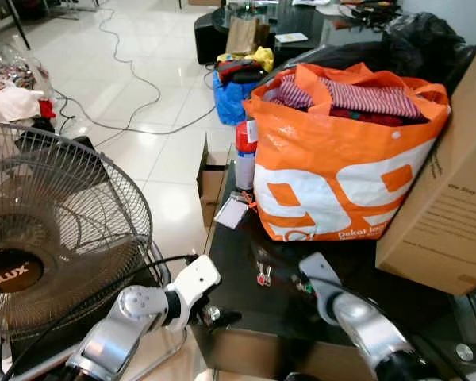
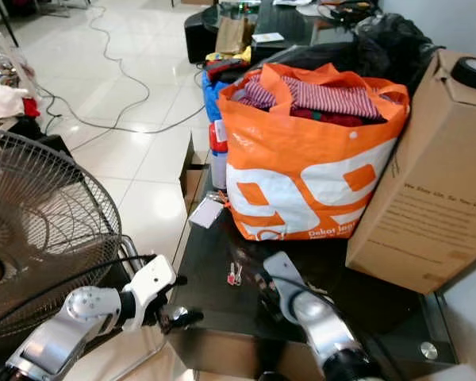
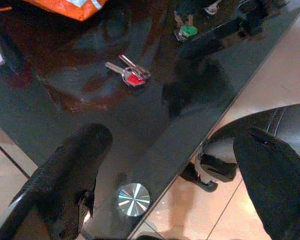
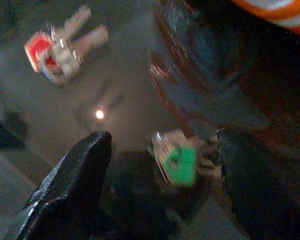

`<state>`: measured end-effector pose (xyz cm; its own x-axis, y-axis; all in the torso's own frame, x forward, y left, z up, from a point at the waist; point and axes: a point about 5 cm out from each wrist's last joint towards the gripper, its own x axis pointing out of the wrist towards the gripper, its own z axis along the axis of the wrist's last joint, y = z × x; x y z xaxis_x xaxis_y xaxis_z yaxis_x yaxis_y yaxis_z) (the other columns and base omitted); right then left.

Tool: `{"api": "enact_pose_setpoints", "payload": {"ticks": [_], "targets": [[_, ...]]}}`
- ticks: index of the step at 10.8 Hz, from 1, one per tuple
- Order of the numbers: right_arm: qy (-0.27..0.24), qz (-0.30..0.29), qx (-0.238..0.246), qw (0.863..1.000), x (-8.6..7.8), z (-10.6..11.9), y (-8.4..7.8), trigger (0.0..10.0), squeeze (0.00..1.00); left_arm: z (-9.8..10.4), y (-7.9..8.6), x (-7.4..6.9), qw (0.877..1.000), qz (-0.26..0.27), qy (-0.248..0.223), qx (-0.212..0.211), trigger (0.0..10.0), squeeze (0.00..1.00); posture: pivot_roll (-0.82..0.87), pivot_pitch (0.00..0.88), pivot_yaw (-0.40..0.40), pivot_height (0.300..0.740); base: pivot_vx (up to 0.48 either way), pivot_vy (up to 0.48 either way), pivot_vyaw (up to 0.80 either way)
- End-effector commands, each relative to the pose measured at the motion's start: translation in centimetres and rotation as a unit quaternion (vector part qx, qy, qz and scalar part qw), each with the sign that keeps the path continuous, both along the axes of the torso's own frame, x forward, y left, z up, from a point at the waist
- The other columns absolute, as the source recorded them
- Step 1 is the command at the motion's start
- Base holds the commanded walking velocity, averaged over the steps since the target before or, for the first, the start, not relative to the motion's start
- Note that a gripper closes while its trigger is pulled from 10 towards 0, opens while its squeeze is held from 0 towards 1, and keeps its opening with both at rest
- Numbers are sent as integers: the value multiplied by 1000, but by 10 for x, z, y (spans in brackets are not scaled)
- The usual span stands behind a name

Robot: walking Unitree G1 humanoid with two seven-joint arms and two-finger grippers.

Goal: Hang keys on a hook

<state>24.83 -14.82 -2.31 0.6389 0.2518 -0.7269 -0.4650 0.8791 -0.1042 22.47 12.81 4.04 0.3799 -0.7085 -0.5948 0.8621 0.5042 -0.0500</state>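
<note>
The right claw (image 4: 160, 175) is wide open and empty, with the green-tagged keys (image 4: 177, 162) lying flat on the dark surface (image 1: 246, 305) between its fingers.

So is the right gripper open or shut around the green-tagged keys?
Open: the right gripper has fingers spread either side of the green-tagged keys, which lie on the black table.

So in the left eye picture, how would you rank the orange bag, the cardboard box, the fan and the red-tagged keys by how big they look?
1. Orange bag, largest.
2. Fan and cardboard box: both cut off by the frame, and the fan sits nearer the camera, so I won't rank them against each other.
3. Red-tagged keys, by far the smallest.
</note>
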Motion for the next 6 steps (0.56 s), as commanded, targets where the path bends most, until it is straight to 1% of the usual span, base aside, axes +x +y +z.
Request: {"api": "enact_pose_setpoints", "payload": {"ticks": [1,3,4,5,6], "targets": [[-4,-10,15,1000,2,0,2,0,0,4,3,4,1000,4,-5,1,10000,0,-158,0,6,740,0,0,0],[0,-2,7,1000,1,-3,5,0,0,5,5,5,1000,5,-6,3,10000,0,-146,0,-2,740,0,0,0],[0,6,-20,1000,2,-6,3,0,0,5,7,3,1000,7,-6,4,10000,0,-142,0,-5,740,0,0,0],[-1,11,-33,999,3,-6,1,0,0,6,8,3,1000,7,-5,4,10000,0,-141,0,-8,740,0,0,0],[-3,13,-25,1000,4,-5,1,0,0,5,8,3,1000,7,-4,3,10000,0,-143,0,-9,740,0,0,0]]}}
